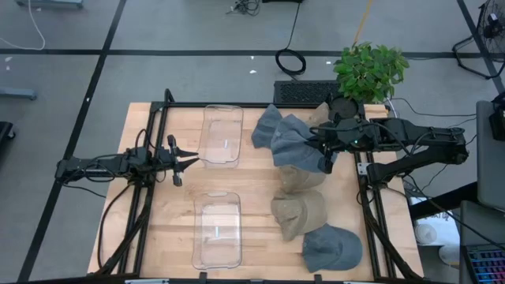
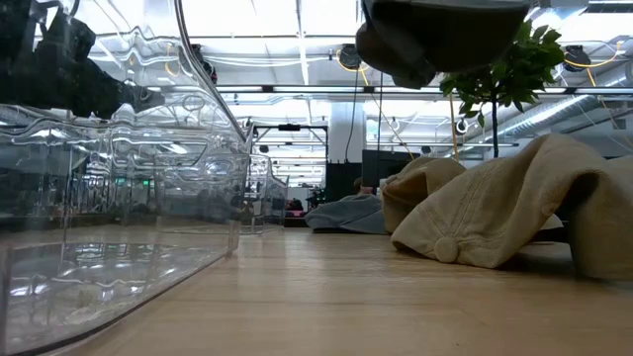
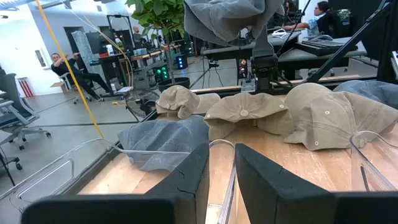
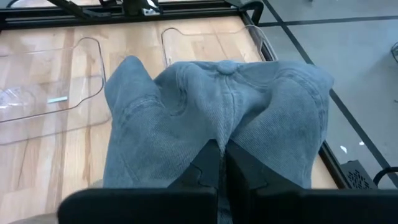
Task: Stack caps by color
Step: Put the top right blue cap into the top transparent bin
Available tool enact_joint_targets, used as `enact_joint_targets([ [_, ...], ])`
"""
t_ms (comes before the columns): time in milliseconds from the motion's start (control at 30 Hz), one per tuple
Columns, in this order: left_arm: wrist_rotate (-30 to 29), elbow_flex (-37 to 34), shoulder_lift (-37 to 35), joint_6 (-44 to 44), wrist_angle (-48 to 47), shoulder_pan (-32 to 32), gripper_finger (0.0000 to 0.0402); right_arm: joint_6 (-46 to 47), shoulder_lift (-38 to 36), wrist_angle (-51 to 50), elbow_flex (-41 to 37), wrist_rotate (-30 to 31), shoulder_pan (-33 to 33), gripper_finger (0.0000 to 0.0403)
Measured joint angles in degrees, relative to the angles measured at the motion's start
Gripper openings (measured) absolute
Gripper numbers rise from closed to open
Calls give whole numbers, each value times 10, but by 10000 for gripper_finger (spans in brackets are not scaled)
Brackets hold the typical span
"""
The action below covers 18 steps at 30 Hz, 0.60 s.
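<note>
My right gripper is shut on a slate blue-grey cap, held in the air over the table's far right part; the cap also shows high in the left wrist view. Under and near it lie three tan caps, resting crown-up on the wood. A second blue-grey cap lies by the far edge, a third near the near edge. My left gripper waits open at the table's left side, touching nothing. My right gripper pinches the blue-grey cap's crown fabric between its two shut fingers, a short way from the top button. The fingers slant downward from the table's right side. The cap is lifted clear of the table and bunches loosely around the fingers.
Two clear plastic bins stand on the table's left half, one far, one near. A potted plant sits past the far right corner. Black frame rails edge the table. Bare wood shows between the bins and the caps.
</note>
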Motion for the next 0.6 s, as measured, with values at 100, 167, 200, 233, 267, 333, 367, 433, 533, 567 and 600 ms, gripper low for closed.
enact_joint_targets([
  [100, 0, 0, 0, 0, 0, 0, 88, 7, 0, 2, -1, 0, 0, 0],
  [167, 0, 0, 0, -4, 2, 0, 88, 9, -1, 25, -10, 0, 0, 0],
  [200, 0, 0, 0, -6, 5, 0, 88, 8, -1, 45, -19, 0, 0, 0],
  [233, 0, 0, 0, -13, 14, 0, 88, 4, 0, 62, -28, 0, 0, 0],
  [267, 0, 0, 0, -23, 25, 0, 88, -1, 0, 76, -36, 0, 0, 0],
  [333, 0, 0, 0, -48, 43, 0, 88, -10, 0, 113, -56, 0, 0, 0],
  [367, 0, 0, 0, -61, 49, 0, 88, -17, 0, 135, -67, 0, 0, 0],
  [433, 0, 0, 0, -84, 56, 0, 88, -33, 0, 181, -92, 0, 0, 0],
  [533, 0, 0, 0, -116, 60, 0, 88, -63, 0, 246, -128, -1, 0, 0],
  [567, 1, 0, 0, -124, 63, 0, 88, -74, 0, 272, -140, -2, 0, 0],
  [600, 1, 0, 0, -129, 69, 0, 88, -85, 0, 299, -153, -2, 0, 0],
])
